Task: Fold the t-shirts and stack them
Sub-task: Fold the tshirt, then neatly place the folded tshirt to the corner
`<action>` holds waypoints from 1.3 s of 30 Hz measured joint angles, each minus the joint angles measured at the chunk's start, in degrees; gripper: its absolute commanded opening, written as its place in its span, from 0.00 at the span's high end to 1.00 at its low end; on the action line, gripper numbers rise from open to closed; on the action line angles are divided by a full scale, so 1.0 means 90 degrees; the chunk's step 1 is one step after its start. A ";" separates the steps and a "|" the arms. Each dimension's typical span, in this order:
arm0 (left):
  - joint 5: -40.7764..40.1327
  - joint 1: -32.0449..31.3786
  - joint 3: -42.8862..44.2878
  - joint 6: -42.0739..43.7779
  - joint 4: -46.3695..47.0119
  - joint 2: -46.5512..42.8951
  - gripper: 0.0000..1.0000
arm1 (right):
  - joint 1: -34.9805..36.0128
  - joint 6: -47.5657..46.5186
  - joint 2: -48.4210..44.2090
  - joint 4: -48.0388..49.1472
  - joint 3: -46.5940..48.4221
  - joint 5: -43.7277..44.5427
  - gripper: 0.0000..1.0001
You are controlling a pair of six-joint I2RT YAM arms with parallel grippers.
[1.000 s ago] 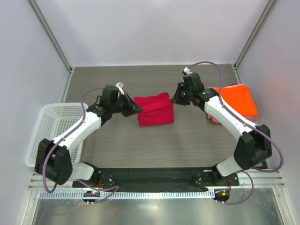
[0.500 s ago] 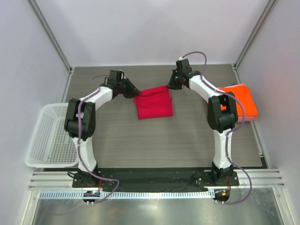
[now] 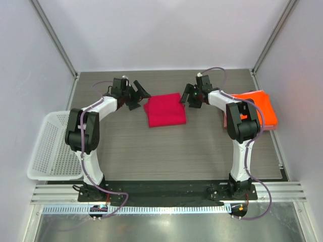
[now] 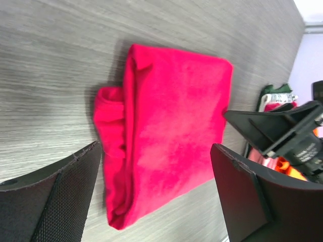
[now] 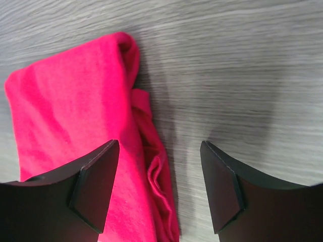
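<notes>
Grey table (image 3: pixel 151 146) holds the folded crimson t-shirt (image 3: pixel 165 109), left gripper (image 3: pixel 137 97) and right gripper (image 3: pixel 191 97) both open beside it; next it likely needs stacking on the orange t-shirt (image 3: pixel 257 108).

t-shirts: three
- crimson t-shirt (image 3: pixel 165 110): one
- orange t-shirt (image 3: pixel 258 107): one
- pale pink t-shirt (image 3: pixel 225 120): one, only an edge shows beneath the orange
mesh basket (image 3: pixel 50 146): one, white
arms: two, left arm (image 3: pixel 101 107) and right arm (image 3: pixel 222 98)
pincers: two, left pincer (image 3: pixel 138 98) and right pincer (image 3: pixel 189 97)
tabletop (image 3: pixel 171 151): one
</notes>
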 measured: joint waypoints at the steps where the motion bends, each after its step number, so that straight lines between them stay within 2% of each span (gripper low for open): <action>1: 0.0000 -0.0019 -0.0073 0.0002 0.0095 -0.0007 0.12 | -0.0010 -0.0012 0.0002 0.0109 -0.0051 -0.0126 0.29; 5: -0.0005 -0.0097 -0.0359 -0.0029 0.0185 0.0121 0.22 | -0.0034 0.0012 0.0024 0.0491 -0.0170 -0.0629 0.30; 15: 0.0146 -0.0287 -0.0199 -0.0359 0.0612 0.0857 0.39 | -0.0051 0.0340 0.0454 0.1297 -0.0168 -0.1457 0.45; 18: 0.0136 -0.0301 -0.0015 -0.0444 0.0682 0.1047 0.49 | -0.0053 0.0391 0.0561 0.1411 -0.0114 -0.1549 0.52; 22: 0.0041 -0.0313 0.0282 -0.0529 0.0741 0.1343 0.67 | -0.0058 0.0476 0.0828 0.1494 0.0153 -0.1644 0.64; 24: -0.0080 -0.0333 0.0481 -0.0527 0.0743 0.1508 0.81 | -0.0053 0.0476 0.0957 0.1511 0.0301 -0.1620 0.76; 25: -0.0134 -0.0347 0.0568 -0.0532 0.0755 0.1588 0.96 | -0.0046 0.0495 0.1010 0.1508 0.0359 -0.1591 0.80; 26: -0.0172 -0.0364 0.0697 -0.0510 0.0804 0.1702 1.00 | -0.0041 0.0508 0.1078 0.1496 0.0437 -0.1571 0.91; 28: -0.0248 -0.0410 0.0865 -0.0510 0.0937 0.1826 1.00 | -0.0027 0.0515 0.1161 0.1462 0.0602 -0.1511 0.99; 33: -0.0585 -0.0566 0.0855 -0.0362 0.1183 0.1824 1.00 | 0.0032 0.0391 0.1008 0.1379 0.0571 -0.1042 0.99; 36: -0.0823 -0.0760 0.0478 -0.0143 0.1229 0.1404 1.00 | 0.0049 0.0250 0.0408 0.1292 0.0010 -0.0648 0.99; 39: -0.1100 -0.1120 0.0126 -0.0022 0.1214 0.0719 1.00 | 0.0075 0.0155 -0.0605 0.1010 -0.0600 -0.0243 0.99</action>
